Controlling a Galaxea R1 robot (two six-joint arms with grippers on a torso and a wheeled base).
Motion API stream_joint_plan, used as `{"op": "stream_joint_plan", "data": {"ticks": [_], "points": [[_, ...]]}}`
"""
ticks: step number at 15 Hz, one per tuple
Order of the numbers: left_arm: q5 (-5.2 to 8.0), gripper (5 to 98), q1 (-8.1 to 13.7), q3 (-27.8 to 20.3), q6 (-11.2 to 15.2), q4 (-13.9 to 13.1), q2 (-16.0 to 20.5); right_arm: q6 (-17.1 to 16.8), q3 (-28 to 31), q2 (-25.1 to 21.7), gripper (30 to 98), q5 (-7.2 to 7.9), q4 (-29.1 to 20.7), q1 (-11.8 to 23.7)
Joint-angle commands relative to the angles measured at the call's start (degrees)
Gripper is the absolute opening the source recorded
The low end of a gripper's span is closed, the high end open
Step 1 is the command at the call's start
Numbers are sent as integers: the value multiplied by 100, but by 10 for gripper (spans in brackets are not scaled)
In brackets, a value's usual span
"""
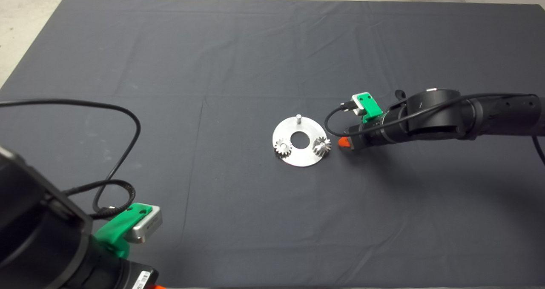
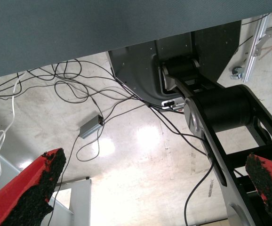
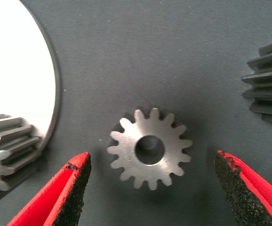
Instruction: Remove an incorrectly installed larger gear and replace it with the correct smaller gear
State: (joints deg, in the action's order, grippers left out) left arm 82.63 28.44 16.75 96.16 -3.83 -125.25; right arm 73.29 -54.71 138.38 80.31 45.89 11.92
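**Right gripper spread over a loose small gear beside the disc**

While the right gripper (image 3: 150, 188) hangs low over the mat (image 1: 238, 46) with its fingers (image 3: 60, 193) spread wide and holding nothing, the small gear (image 3: 149, 149) lies flat on the cloth between them, touching neither pad. Its centre hole faces the wrist camera. To one side of it, in the right wrist view, the round metal disc (image 3: 18, 70) shows its bright edge, with a gear (image 3: 9, 146) standing on it near the rim. To the other side, the big gear (image 3: 270, 80) shows only its dark, coarse teeth at the picture's edge, resting on the mat apart from the small one.

From the head camera the right arm comes in from the right and its gripper sits just beside the disc's right edge, hiding both loose gears. The disc carries two gears, left (image 1: 282, 147) and right (image 1: 322, 145) of its centre hole, and one bare pin (image 1: 299, 118) at the far side.

The left gripper (image 2: 150, 188) waits at the lower left edge, fingers apart and empty, its camera showing floor and cables (image 2: 79, 89).
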Motion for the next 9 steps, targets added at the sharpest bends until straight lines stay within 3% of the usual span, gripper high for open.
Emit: {"op": "stream_joint_plan", "data": {"ticks": [1,9], "points": [[34,982,30,-86,26,-92,13,-16,-3,-16,699,-24,288,74],[43,982,-5,-86,26,-92,10,-8,-56,-25,606,-32,447,-84]]}}
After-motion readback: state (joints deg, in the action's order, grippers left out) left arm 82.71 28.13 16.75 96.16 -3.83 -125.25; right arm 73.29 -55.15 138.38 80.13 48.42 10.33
